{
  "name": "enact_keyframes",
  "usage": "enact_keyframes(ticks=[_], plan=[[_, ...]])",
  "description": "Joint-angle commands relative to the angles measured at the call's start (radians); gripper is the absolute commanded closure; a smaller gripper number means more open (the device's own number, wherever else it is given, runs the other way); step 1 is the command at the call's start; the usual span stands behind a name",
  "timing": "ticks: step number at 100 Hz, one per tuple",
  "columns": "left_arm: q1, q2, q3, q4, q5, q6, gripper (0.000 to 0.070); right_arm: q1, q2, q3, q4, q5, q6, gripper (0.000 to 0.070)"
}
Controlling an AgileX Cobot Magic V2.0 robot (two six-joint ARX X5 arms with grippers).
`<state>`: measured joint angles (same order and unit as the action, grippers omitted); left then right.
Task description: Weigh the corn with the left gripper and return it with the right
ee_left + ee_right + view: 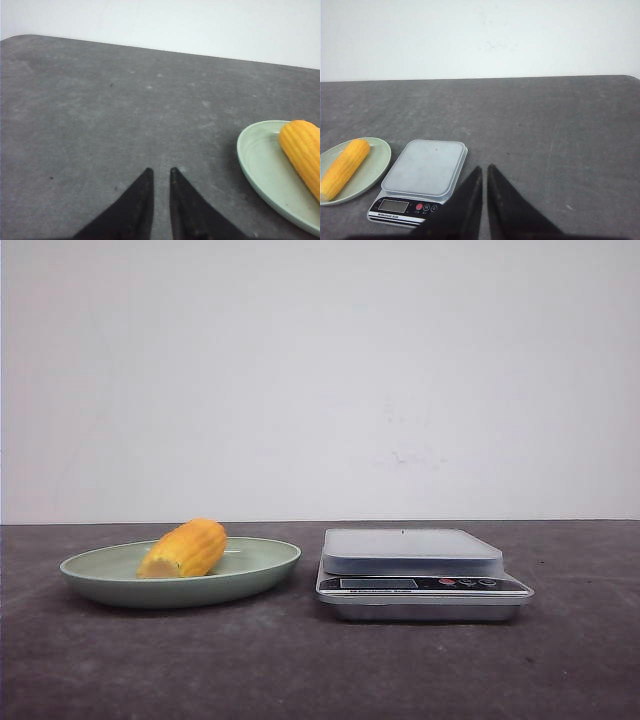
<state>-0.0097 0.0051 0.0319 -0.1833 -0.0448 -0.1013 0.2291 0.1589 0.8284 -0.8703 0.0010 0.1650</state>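
The left gripper [159,172] has its jaws nearly closed on nothing; so has the right gripper [484,169]. The corn [183,548] lies aslant in the green plate [262,562], well apart from both, paler cut end toward the camera. The scale's [420,572] label reads "Electronic Scale".

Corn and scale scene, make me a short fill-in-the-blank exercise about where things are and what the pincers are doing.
1. The corn lies on the green ____.
2. The platform of the scale is ____.
3. In the front view, the plate stands to the ____ of the scale.
4. The left pincer holds ____.

Missing words: plate; empty; left; nothing
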Motion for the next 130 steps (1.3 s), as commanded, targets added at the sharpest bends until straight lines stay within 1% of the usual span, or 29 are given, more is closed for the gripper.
enact_keyframes(ticks=[1,71,76,89,97,103,114,118,125,130], plan=[[0.000,-0.002,-0.018,-0.004,0.005,0.014,0.0685,0.002,0.002,0.011,0.012,0.000,0.011,0.0688],[0.000,-0.002,-0.018,-0.004,0.004,0.014,0.0685,0.002,0.002,0.011,0.013,0.000,0.010,0.0688],[0.000,-0.002,-0.018,-0.004,0.004,0.014,0.0685,0.002,0.002,0.011,0.019,0.011,-0.002,0.0688],[0.000,-0.002,-0.018,-0.004,0.004,0.014,0.0685,0.002,0.002,0.011,0.030,0.092,-0.024,0.0688],[0.000,-0.002,-0.018,-0.004,0.004,0.014,0.0685,-0.022,-0.004,-0.004,0.046,0.103,-0.038,0.0688],[0.000,-0.002,-0.018,-0.004,0.004,0.014,0.0685,-0.065,-0.013,-0.042,0.100,0.103,-0.057,0.0688],[0.000,-0.002,-0.018,-0.004,0.004,0.014,0.0685,-0.153,-0.065,-0.185,0.281,0.094,-0.080,0.0688],[0.000,-0.002,-0.018,-0.004,0.004,0.014,0.0685,-0.184,-0.085,-0.248,0.356,0.065,-0.080,0.0688],[0.000,-0.002,-0.018,-0.004,0.004,0.014,0.0685,-0.235,-0.114,-0.363,0.474,-0.010,-0.098,0.0688],[0.000,-0.002,-0.018,-0.004,0.004,0.014,0.0685,-0.267,-0.129,-0.446,0.543,-0.038,-0.117,0.0688]])
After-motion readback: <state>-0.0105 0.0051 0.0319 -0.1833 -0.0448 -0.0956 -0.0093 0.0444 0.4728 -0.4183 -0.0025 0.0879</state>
